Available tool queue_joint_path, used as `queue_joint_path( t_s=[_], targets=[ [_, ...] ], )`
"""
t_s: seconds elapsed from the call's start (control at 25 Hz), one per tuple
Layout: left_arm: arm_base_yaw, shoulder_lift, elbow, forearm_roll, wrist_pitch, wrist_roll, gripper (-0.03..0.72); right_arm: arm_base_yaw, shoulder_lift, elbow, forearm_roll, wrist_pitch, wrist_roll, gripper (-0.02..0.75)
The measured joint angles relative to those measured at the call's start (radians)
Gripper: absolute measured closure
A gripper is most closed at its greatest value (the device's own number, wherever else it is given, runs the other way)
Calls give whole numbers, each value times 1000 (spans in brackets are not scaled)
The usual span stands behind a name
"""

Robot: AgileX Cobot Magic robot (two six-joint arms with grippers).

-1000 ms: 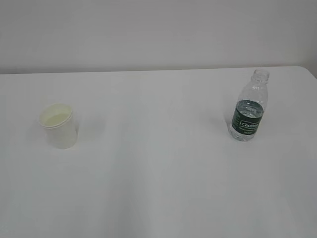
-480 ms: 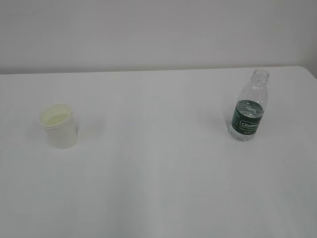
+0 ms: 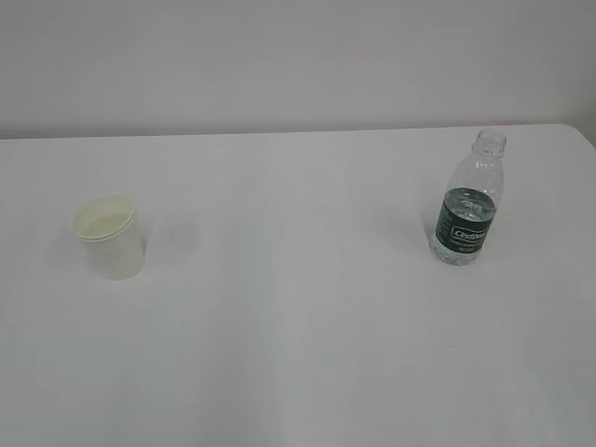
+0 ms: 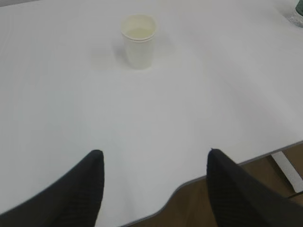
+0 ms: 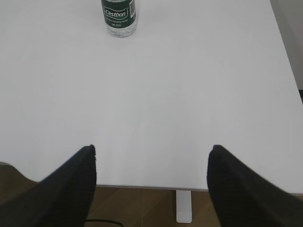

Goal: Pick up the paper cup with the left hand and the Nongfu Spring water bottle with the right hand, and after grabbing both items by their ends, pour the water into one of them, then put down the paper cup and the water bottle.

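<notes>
White tabletop (image 3: 298, 354) under a plain pale wall (image 3: 298, 56), seen at a slant from the near side. Paper cup (image 3: 111, 237) upright on the left part, open mouth up, cream inside visible; contents not readable from here. C'estbon water bottle (image 3: 469, 199) upright on the right part, farther back than the cup, no cap, dark green label round the lower half, water (image 3: 460, 255) clear in the base below the label; exact level hard to tell. Cup and bottle well apart, bare tabletop between. No arm in the exterior view.

Left wrist view: left tool (image 4: 154, 189) spread wide, two black fingers (image 4: 75, 194) at the bottom edge, nothing between them, hovering over the near edge of the tabletop. Paper cup (image 4: 138, 40) far ahead, upright, slightly left of the tool's midline, well apart from the fingers. Sliver of the bottle (image 4: 297, 16) at the top right corner. Brown floor (image 4: 189, 208) and a white table leg (image 4: 289, 170) past the near edge.

Right wrist view: right tool (image 5: 151, 184) also spread wide, black fingers (image 5: 66, 189) low in frame, empty, over the near edge. Bottle (image 5: 119, 18) far ahead, upright, left of the midline, only the labelled lower half in frame, well apart from the tool. Table leg (image 5: 183, 205) and floor below the edge.
</notes>
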Motion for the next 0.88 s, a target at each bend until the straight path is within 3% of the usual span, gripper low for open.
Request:
queue_joint_path(
  t_s=[0.88],
  targets=[
    [0, 0, 36, 46, -78, 0, 206, 0, 0, 0, 0, -4, 0, 183]
  ],
)
